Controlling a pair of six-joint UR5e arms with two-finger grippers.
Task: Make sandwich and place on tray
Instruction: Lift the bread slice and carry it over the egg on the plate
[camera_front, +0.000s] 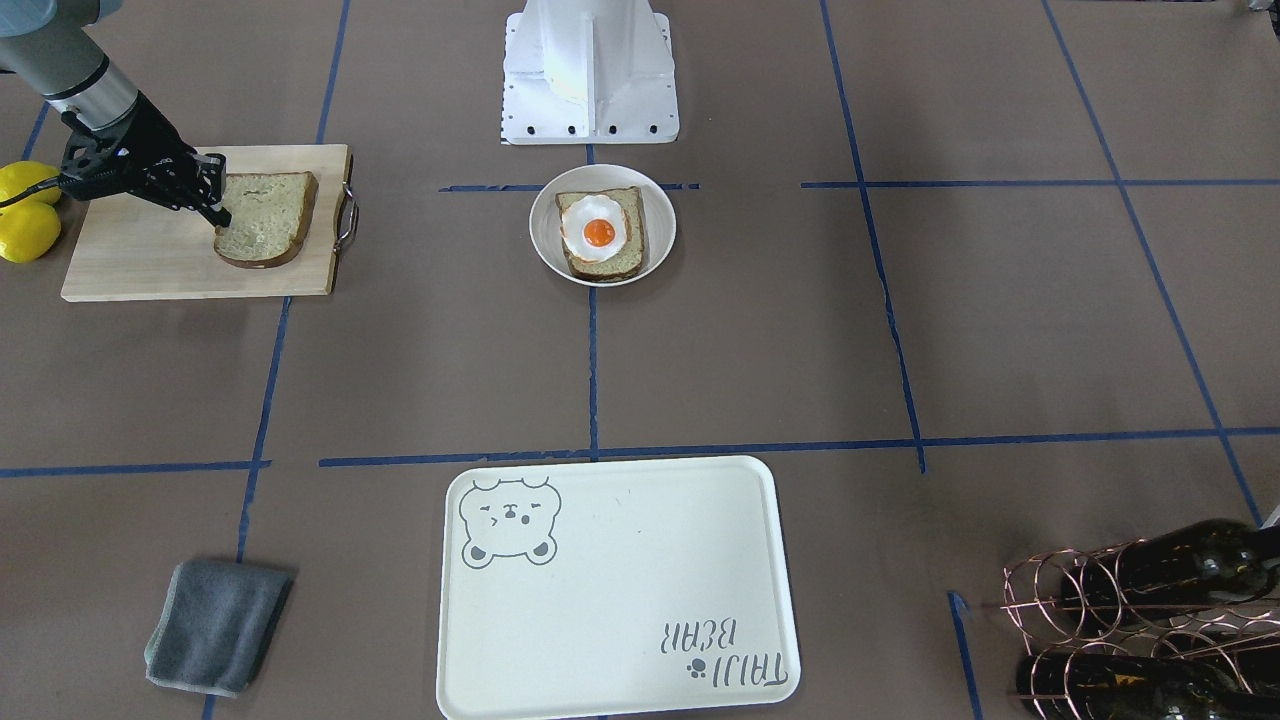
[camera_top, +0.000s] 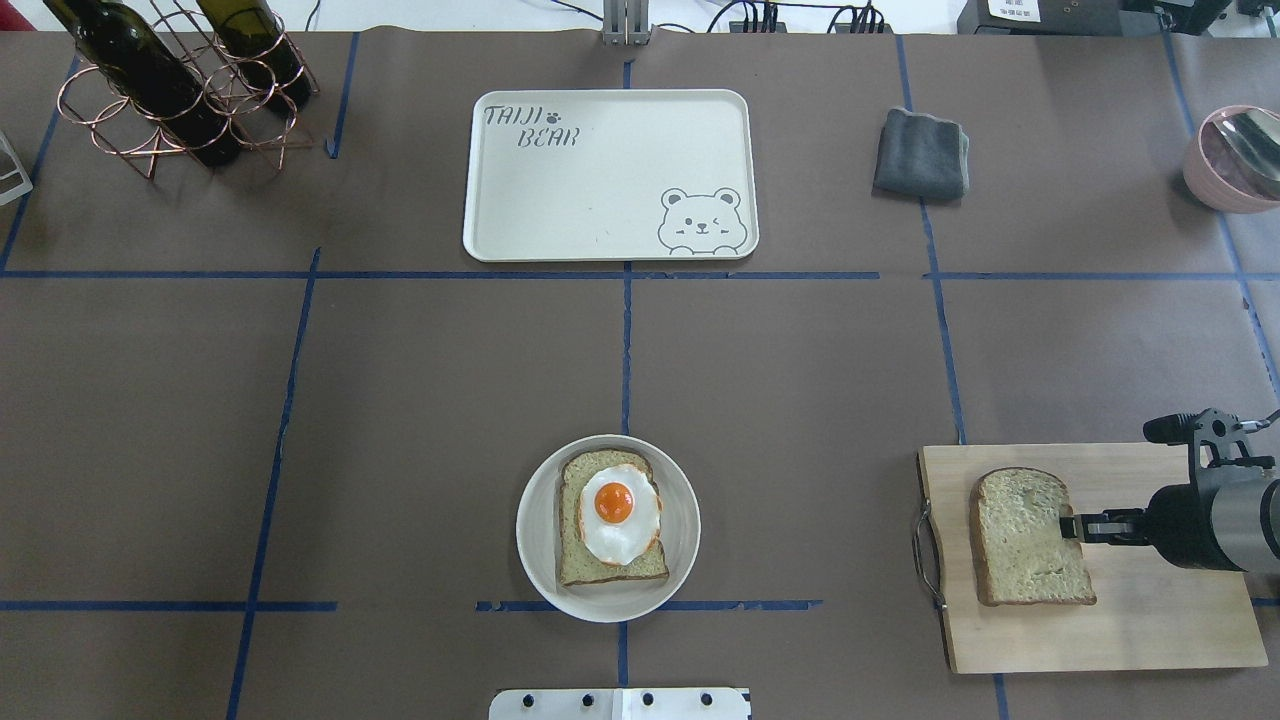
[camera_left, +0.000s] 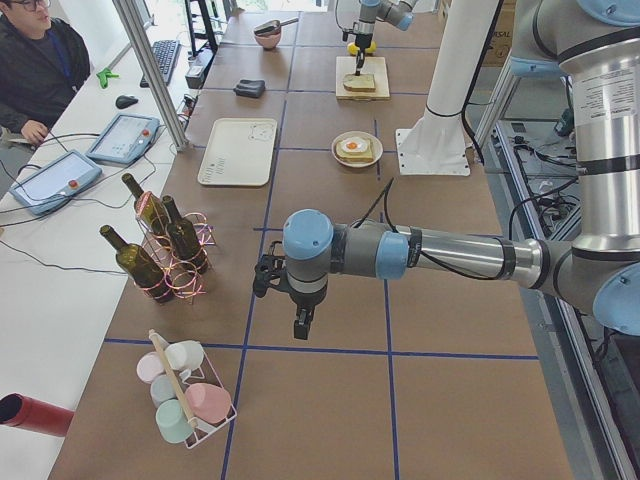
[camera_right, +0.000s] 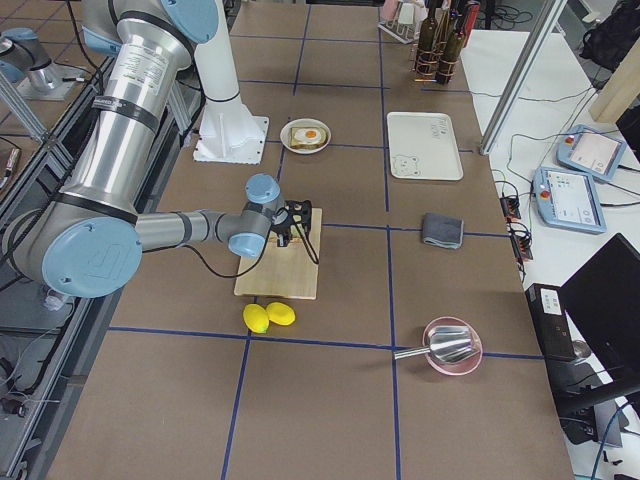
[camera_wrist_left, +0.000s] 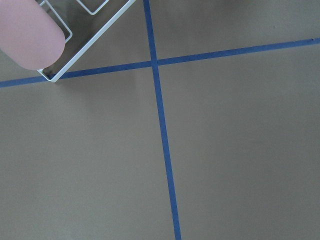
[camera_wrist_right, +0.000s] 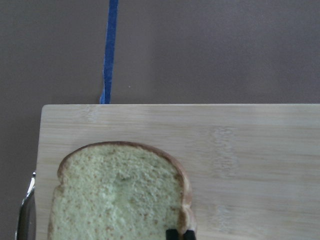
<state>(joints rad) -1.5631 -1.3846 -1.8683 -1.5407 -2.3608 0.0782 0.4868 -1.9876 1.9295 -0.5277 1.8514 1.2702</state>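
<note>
**Right gripper at the loose bread slice; egg slice in the dish, tray across the table**

Right wrist view, closest in: the right gripper (camera_wrist_right: 180, 234) has two black tips close together with a thin gap, touching the crust midway along a side of the bread slice (camera_wrist_right: 117, 195). They pinch it. The slice lies flat on the cutting board (camera_wrist_right: 240, 145), with the metal handle (camera_wrist_right: 25, 210) at the board's end past the slice. Only this view shows the contact up close. Overhead, the fingers read as one thin bar meeting the slice edge, and the wrist covers part of the board.

Overhead also shows the second slice (camera_top: 600, 568) in the round white dish (camera_top: 535, 560), with the fried egg (camera_top: 618, 508) on top, yolk up. The dish is well apart from the board, just in front of the robot base (camera_top: 620, 703). The tray (camera_top: 600, 170) sits across the table from the dish, well apart, bear face and lettering showing.

The front-facing view shows two lemons (camera_front: 25, 212) just beside the board's outer end; overhead cuts them off. The pink bowl (camera_top: 1225, 165) holding a metal spoon shows overhead but not front-facing. A grey cloth (camera_top: 920, 153) lies near the tray. A bottle rack (camera_top: 170, 90) stands at the far left.

The left gripper (camera_left: 300, 322) shows only in the left side view, over the table near a cup rack (camera_left: 185, 395), far from the food. Open or closed, can't tell.
</note>
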